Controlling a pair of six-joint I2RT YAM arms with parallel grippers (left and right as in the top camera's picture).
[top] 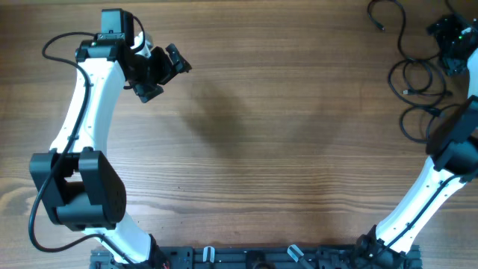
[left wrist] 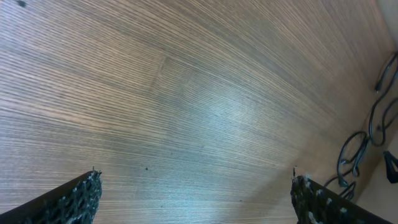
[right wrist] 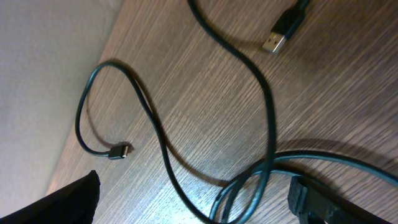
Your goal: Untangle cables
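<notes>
Several thin black cables [top: 418, 75] lie as loose loops at the table's far right corner. My right gripper [top: 450, 43] hovers over them. In the right wrist view it [right wrist: 193, 196] is open, with crossing cable loops [right wrist: 267, 124] on the table between and below its fingers. A USB plug [right wrist: 274, 42] and a small plug end [right wrist: 118, 151] lie free. My left gripper [top: 166, 75] is at the far left, well away from the cables. In the left wrist view it [left wrist: 196, 186] is open and empty over bare wood, with cable loops [left wrist: 353, 152] at the right edge.
The wooden table [top: 261, 149] ends close to the cables at the far right edge [right wrist: 50, 93]. The white right arm [top: 426, 187] runs along the right side and the left arm [top: 82, 134] along the left.
</notes>
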